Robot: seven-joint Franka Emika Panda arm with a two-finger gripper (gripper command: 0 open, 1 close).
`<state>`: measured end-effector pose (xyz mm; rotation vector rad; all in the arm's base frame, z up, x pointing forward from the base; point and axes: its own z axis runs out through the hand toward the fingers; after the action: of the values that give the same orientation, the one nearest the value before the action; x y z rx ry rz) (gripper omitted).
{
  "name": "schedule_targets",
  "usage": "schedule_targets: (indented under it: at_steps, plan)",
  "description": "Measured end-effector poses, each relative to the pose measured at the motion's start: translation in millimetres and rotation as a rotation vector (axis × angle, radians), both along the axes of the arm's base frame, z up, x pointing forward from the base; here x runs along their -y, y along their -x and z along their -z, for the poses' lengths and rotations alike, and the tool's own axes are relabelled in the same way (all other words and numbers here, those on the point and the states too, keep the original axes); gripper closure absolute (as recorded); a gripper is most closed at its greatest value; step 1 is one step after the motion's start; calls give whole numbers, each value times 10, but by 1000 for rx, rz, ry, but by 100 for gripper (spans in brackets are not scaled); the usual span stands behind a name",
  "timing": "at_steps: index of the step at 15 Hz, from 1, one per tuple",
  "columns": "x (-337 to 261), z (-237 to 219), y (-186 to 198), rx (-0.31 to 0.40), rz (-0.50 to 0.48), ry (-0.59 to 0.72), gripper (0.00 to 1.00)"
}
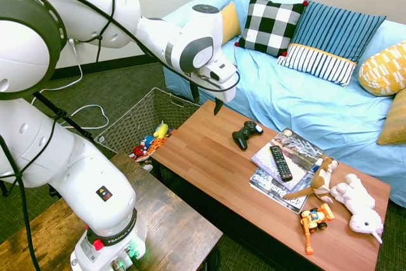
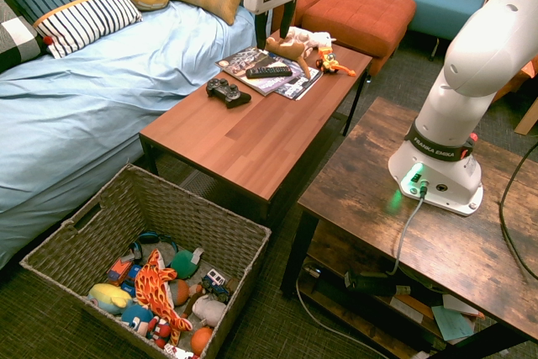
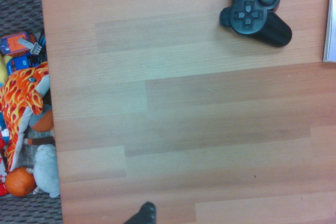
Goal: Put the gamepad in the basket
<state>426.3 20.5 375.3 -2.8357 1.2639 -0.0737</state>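
1. First exterior view: the gamepad [image 1: 246, 134] lies on the tabletop [image 1: 203, 150], near the long edge beside the sofa [image 1: 285, 93]. It sits between the basket-end edge and the magazines [image 1: 288, 163]. The claw [image 1: 207, 106] is raised near the corner where the sofa edge meets the basket-end edge, its fingers wide apart with nothing between them. From there, the gamepad lies farther along the tabletop, away from the basket [image 1: 130, 125].

2. Second exterior view: the gamepad rests flat just beside the magazines, with its handles outward. The claw hangs high above the tabletop, empty, so its spot over the wood is hard to judge from this side. The basket stands on the floor just off the short edge, toys inside it.

3. Wrist view: the gamepad shows only in part, cut off by the frame. Its long axis, handle to handle, runs across the tabletop, roughly parallel to the basket-end edge.

4. My judgement: the reach comes first. The single arm needs to carry the claw away from the basket end and over the gamepad, then lower it with the fingers straddling the narrower middle; gripping one handle could let it swing.
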Motion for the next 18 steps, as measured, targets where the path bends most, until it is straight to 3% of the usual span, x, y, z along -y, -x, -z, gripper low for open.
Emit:
schedule_targets:
  at_steps: [5, 13, 18]
  plan:
    - [94, 56, -152, 17, 46, 31, 0]
    - [188, 929, -1316, -39, 131, 33, 0]
    - [265, 1519, -1765, -76, 152, 62, 0]
